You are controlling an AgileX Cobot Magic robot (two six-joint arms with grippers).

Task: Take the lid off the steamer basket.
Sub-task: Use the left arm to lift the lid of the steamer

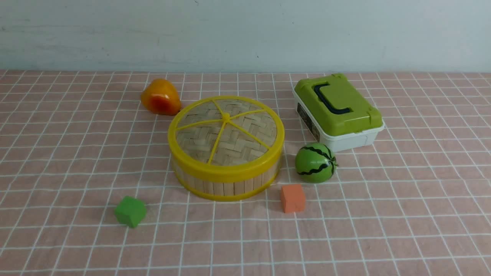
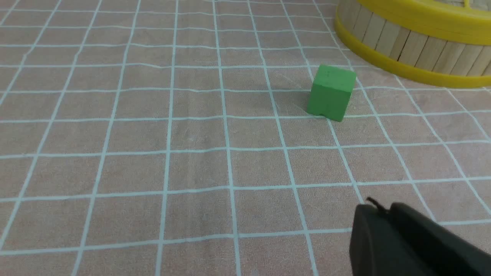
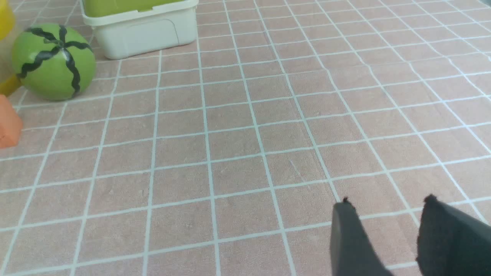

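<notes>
Left gripper (image 2: 379,210), jaws together, above checked cloth (image 2: 153,153); green cube (image 2: 332,93) near steamer basket (image 2: 414,50).

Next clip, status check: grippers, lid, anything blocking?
Both empty: left gripper shut, right gripper open. Untouched lid seated on steamer basket. Nothing on top; watermelon and orange cube close beside it.

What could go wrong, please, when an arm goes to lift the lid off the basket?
1. The lid caps the basket rim over rim. Lifting may drag the basket along, possibly nudging the melon or the orange cube close by.
2. The left gripper looks shut, so it must open before it can take the rim.
</notes>
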